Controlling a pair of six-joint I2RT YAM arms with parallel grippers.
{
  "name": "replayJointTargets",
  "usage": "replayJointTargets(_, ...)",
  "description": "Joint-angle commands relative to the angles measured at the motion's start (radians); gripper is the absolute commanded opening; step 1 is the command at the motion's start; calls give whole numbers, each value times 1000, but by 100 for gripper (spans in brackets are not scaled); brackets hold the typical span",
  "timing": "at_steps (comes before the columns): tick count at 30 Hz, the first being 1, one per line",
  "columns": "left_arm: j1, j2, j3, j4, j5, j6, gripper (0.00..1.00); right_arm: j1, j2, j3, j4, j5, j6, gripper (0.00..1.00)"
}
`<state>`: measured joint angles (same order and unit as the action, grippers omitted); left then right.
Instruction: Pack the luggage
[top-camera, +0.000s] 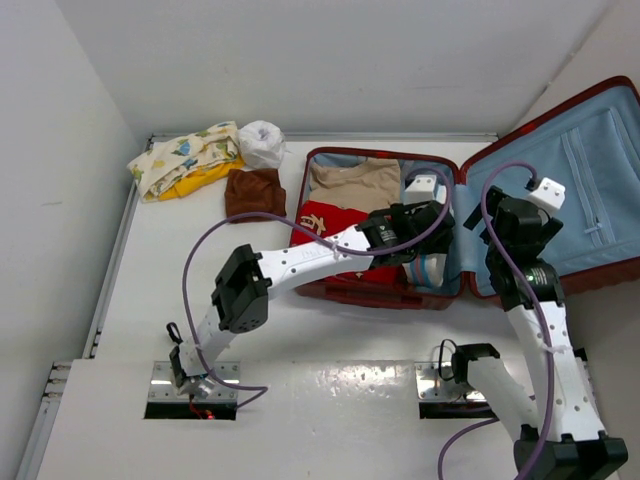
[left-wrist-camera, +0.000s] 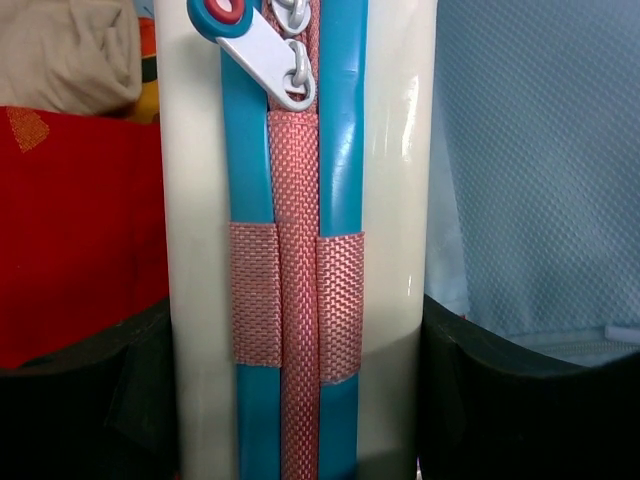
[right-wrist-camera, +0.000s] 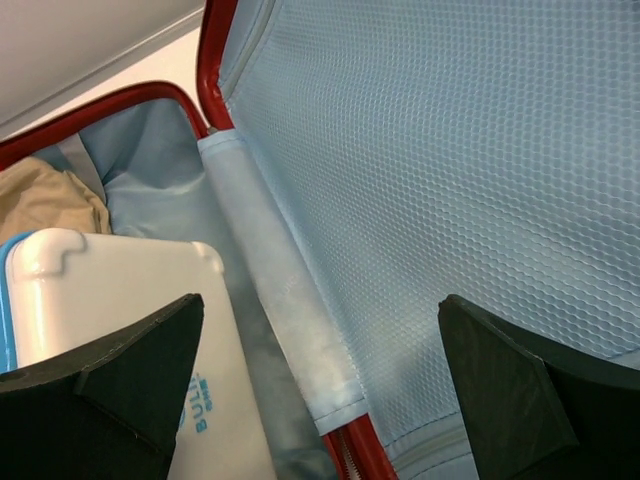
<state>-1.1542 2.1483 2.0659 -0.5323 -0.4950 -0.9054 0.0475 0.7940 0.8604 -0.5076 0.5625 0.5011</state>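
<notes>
Left gripper (left-wrist-camera: 300, 335) clamped the cream pouch (left-wrist-camera: 395, 150), likely to slot it inside the luggage (top-camera: 380, 292). Right gripper (right-wrist-camera: 318, 335) gaped empty over the luggage's hinge (right-wrist-camera: 290, 300).

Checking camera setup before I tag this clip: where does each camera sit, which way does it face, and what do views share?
Top external: above and behind the bases, looking down on the table and the open suitcase; left arm and right arm both show.
Left wrist: on the left arm, looking into the suitcase; left gripper shut on a white pouch.
Right wrist: on the right arm, facing the lid's blue lining; right gripper open.
Shared: both wrist views show the pouch and blue lining.
</notes>
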Motion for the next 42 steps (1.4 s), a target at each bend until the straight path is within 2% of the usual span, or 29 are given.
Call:
replayJointTargets(1,33,-8,85,140,-86,-85,0,-5,-36,-3,-5,37,22,100)
replayJointTargets(6,44,28,85,114,-108,-184,0,-9,-53,-14,-25,37,10,100)
replayJointTargets(9,44,54,85,104,-45,-219,0,-8,-56,-17,-28,40,4,100)
replayJointTargets(16,44,101,95,114,-10,-221,0,-6,-56,-29,-37,47,-1,100)
replayJointTargets(19,34,110,86,114,56,-205,0,-6,-56,-38,-25,48,-18,100)
replayJointTargets(23,13,88,74,114,84,-130,12,-6,-53,-44,-3,43,-41,100)
replayJointTargets(24,4,61,74,135,104,-112,31,-8,-53,-46,4,42,-42,100)
replayJointTargets(27,4,30,62,173,170,-30,51,-6,-50,-46,33,42,-45,100)
replayJointTargets(29,4,-10,51,207,200,52,55,-9,-49,-50,49,40,-55,99)
replayJointTargets(31,4,-43,17,248,230,72,63,-14,-44,-49,79,50,-58,97)
replayJointTargets(33,4,-109,-51,288,250,129,69,-15,-39,-41,102,53,-58,97)
replayJointTargets(35,4,-166,-125,372,240,169,87,-18,-26,-34,129,53,-58,97)
replayJointTargets(36,4,-226,-198,409,231,180,100,-18,-19,-28,129,53,-58,96)
replayJointTargets(40,4,-341,-317,595,211,241,100,-18,7,-9,150,53,-55,95)
replayJointTargets(42,4,-366,-317,595,190,282,100,-21,17,-9,159,43,-55,94)
